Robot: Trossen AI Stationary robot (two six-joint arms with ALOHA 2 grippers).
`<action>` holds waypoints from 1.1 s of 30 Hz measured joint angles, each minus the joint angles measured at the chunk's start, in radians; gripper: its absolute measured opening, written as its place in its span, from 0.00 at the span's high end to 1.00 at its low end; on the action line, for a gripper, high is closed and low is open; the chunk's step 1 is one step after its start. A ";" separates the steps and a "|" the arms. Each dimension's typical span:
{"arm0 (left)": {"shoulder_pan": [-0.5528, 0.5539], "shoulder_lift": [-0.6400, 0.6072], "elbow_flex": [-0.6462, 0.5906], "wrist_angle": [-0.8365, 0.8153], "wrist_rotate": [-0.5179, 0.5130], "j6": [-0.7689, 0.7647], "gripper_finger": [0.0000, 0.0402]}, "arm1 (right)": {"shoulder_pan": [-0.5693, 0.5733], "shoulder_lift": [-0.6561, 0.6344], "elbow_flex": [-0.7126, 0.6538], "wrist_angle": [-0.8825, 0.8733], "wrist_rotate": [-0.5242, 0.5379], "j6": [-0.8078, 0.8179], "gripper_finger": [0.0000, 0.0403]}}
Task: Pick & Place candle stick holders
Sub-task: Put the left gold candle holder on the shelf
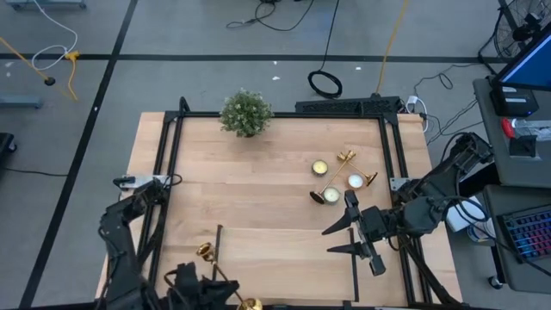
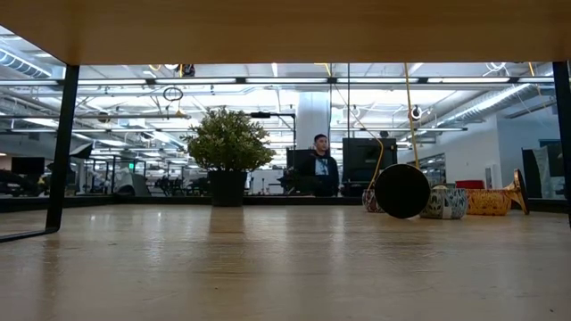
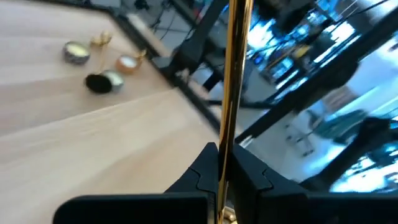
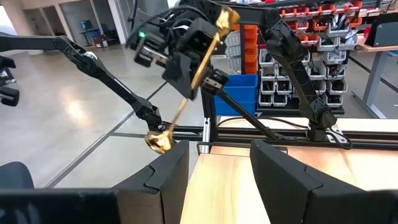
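The left gripper (image 1: 215,280) was raised above the near left edge of the table (image 1: 258,198), and its fingers were clamped tight on the slim gold stem of a candlestick holder (image 1: 207,251). From the left wrist camera that stem (image 3: 235,81) ran straight up out of the closed dark fingers (image 3: 202,171), shiny and thin. From the right wrist camera, the same held holder (image 4: 189,81) hung tilted in the left arm's grip, cup end high, flared base down by the table's frame.

Over on the right side, two more candlestick holders lay tipped over in a loose cluster on the wood. One (image 1: 320,167) showed its dark round base near the table's middle-right, and another (image 1: 355,180) lay just beside it with its stem pointing toward the right edge. The low camera caught that dark round base (image 2: 402,191) facing it, with a gold holder (image 2: 500,200) on its side farther right.

The right gripper (image 1: 349,237) was just short of the cluster, on the near side of it, fingers (image 4: 283,177) parted with nothing between them.

A potted plant (image 1: 245,113) stood upright at the far edge, well apart from everything. Beyond the table, in the room, a person (image 2: 319,169) was seated at a desk.
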 joint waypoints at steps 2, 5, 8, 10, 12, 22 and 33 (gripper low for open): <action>0.006 0.001 0.000 -0.056 0.084 -0.044 0.96 | -0.001 0.000 0.000 0.000 0.000 0.000 0.59; 0.020 0.014 0.000 -0.151 0.198 -0.101 0.96 | -0.001 0.000 0.000 -0.003 0.000 0.000 0.59; 0.029 0.029 0.000 -0.235 0.234 -0.148 0.96 | -0.001 0.000 0.000 -0.012 0.001 0.000 0.59; 0.039 0.038 0.000 -0.248 0.220 -0.160 0.96 | -0.001 0.000 0.000 -0.023 0.001 0.000 0.59; 0.052 0.045 -0.010 -0.246 0.212 -0.140 0.96 | -0.001 0.000 0.000 -0.035 0.001 0.008 0.59; 0.093 0.097 -0.048 -0.245 0.215 -0.113 0.96 | -0.026 0.000 -0.001 -0.101 0.001 0.088 0.59; 0.093 0.099 -0.041 -0.245 0.219 -0.062 0.96 | -0.035 0.000 -0.001 -0.115 0.001 0.106 0.59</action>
